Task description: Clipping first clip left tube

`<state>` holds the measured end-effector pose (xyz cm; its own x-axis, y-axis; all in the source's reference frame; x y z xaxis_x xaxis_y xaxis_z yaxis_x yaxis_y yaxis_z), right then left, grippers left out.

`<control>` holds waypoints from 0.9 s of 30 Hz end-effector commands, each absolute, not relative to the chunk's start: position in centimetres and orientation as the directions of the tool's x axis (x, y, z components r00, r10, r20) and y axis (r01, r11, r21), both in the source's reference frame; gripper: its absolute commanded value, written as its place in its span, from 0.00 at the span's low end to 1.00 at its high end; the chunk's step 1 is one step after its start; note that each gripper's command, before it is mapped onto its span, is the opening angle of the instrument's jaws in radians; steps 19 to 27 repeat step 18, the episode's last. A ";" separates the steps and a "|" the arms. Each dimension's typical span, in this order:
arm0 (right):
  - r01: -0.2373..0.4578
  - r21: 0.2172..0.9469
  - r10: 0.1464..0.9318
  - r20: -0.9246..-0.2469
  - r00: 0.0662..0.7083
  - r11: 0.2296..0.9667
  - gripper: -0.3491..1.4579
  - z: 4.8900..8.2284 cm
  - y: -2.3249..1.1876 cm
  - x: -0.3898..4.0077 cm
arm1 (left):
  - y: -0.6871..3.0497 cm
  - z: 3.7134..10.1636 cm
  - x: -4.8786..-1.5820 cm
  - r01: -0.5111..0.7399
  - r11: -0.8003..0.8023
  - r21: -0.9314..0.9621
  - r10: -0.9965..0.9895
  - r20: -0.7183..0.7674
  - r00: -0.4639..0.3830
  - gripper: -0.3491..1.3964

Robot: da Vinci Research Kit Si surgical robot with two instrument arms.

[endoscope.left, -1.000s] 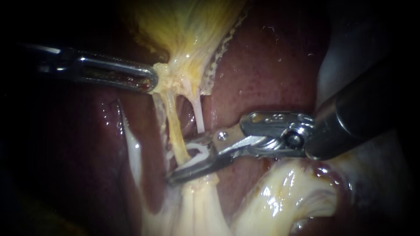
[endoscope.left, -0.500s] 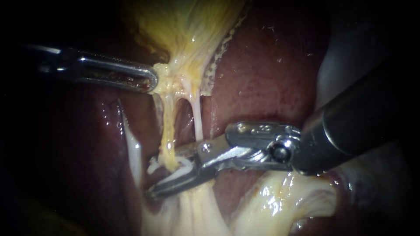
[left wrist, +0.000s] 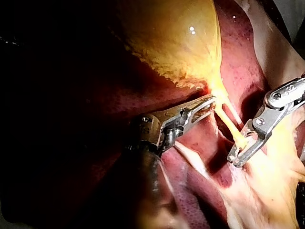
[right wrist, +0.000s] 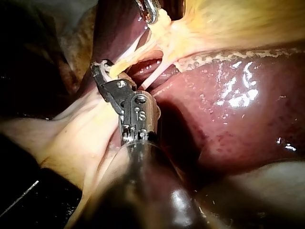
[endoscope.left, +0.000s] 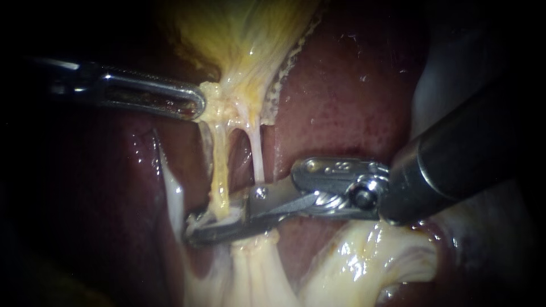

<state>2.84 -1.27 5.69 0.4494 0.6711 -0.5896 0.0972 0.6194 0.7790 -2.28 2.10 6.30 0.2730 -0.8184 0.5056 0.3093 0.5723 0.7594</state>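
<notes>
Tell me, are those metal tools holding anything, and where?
The left instrument grips the gallbladder at its narrow end; the right instrument has its jaws shut on the left tube, near its lower end.

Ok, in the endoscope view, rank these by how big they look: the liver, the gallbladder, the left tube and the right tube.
1. liver, clearly largest
2. gallbladder
3. left tube
4. right tube, thinner and shorter than the left
</notes>
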 end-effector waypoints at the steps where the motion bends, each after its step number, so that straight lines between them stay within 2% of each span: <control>1: 0.097 0.776 0.669 -0.593 0.448 0.623 0.00 5.71 -1.27 2.83 | 2.10 6.30 -2.28 0.309 0.572 0.759 -0.818 0.506 0.273 0.00; 27: 0.091 0.774 0.669 -0.595 0.446 0.627 0.00 5.81 -1.25 2.80 | 2.10 6.30 -2.27 0.309 0.572 0.760 -0.818 0.506 0.273 0.00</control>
